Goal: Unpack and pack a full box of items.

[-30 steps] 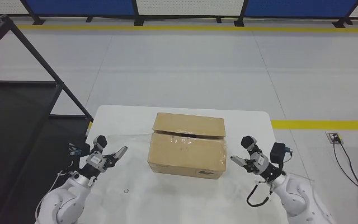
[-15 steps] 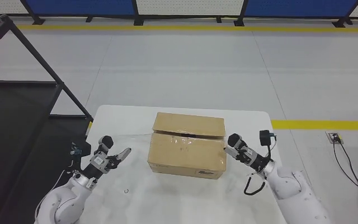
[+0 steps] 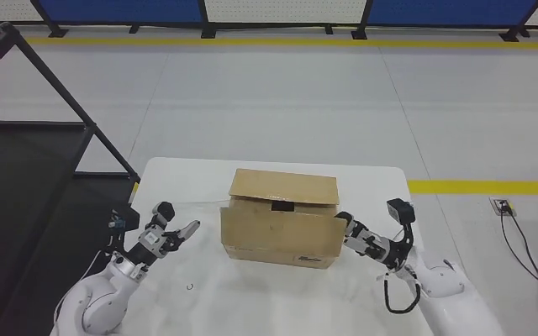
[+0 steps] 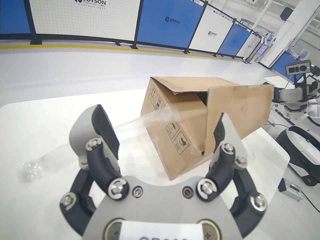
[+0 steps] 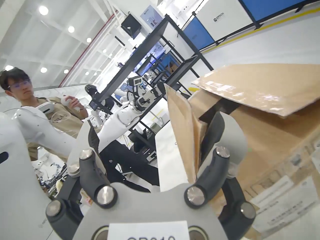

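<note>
Box first: where is the brown cardboard box (image 3: 280, 227)?

It sits in the middle of the white tabletop (image 3: 252, 294). Its front flap (image 4: 237, 108) stands up. The back flap (image 3: 286, 186) lies low over the top.

What about the right pincer (image 5: 155, 123)?

It is at the right end of the box, spread wide. The side edge of the front flap pokes in between its fingers and touches one of them. It is not squeezing the flap.

And the left pincer (image 4: 160, 116)?

It is near the left edge of the tabletop, spread wide too, and apart from the box.

Anything else?

A clear tape strip (image 4: 130, 124) runs from the left end of the box down onto the tabletop. It ends in a crumpled bit.
</note>
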### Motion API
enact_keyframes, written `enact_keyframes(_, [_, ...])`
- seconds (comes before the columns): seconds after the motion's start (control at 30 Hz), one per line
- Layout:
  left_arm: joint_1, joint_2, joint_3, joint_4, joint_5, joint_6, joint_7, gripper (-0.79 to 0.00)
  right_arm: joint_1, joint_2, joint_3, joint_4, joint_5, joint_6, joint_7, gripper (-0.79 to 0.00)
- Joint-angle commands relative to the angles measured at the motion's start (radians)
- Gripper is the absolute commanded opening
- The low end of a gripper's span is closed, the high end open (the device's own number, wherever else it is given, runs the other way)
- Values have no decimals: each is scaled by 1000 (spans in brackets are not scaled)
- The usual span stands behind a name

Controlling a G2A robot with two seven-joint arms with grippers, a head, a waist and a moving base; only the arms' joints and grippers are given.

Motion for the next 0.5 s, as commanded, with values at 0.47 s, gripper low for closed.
enact_keyframes(0.47, [19, 27, 58, -23, -2, -202, -135, 0, -171, 155, -48, -257, -52, 0, -4, 0])
